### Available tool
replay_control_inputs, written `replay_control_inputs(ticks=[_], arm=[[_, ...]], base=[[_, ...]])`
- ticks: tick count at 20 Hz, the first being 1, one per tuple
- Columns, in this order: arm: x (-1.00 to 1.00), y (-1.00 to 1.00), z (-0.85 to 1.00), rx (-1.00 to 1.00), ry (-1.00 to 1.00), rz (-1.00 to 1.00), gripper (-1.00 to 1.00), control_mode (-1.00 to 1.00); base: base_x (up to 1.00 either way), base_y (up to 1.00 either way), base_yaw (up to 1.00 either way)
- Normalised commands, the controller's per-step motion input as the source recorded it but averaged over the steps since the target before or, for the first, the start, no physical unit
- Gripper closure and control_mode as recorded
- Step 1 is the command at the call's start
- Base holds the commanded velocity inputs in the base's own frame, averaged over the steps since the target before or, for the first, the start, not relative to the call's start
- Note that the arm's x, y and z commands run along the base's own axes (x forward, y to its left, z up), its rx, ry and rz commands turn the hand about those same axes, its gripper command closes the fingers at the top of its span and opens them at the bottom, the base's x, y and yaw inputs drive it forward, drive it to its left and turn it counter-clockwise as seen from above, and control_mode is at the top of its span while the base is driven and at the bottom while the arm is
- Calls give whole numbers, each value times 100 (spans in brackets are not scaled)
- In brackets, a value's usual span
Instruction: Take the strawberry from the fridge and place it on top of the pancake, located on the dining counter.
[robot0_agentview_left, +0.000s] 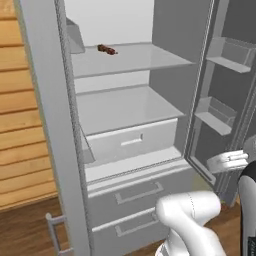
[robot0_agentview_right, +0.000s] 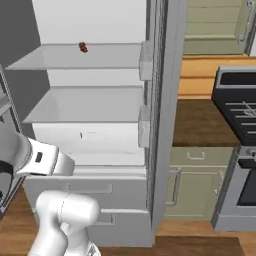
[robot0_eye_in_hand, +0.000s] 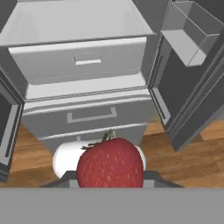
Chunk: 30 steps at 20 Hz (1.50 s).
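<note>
Close against the hand camera sits the strawberry (robot0_eye_in_hand: 111, 162), gripped in the jaws, low before the open fridge (robot0_eye_in_hand: 83, 65). Beyond it lie the fridge's two lower drawers (robot0_eye_in_hand: 87, 114) and wooden floor (robot0_eye_in_hand: 192, 157). From the left base camera the hand (robot0_agentview_left: 227, 162) hangs beside the right door's bins (robot0_agentview_left: 216, 114); a small dark-red item (robot0_agentview_left: 107, 49) rests on the upper shelf (robot0_agentview_left: 127, 60)
</note>
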Motion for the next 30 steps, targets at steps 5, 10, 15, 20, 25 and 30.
replay_control_inputs(ticks=[5,10,15,20,25,30], arm=[[0,0,0,0,0,0,100,100],[0,0,0,0,0,0,100,100],[0,0,0,0,0,0,100,100],[0,0,0,0,0,0,100,100],[0,0,0,0,0,0,100,100],[0,0,0,0,0,0,100,100]], base=[[-49,12,-80],[-36,2,-93],[-36,0,-90],[-42,0,-88],[-44,2,-92],[-99,41,-71]])
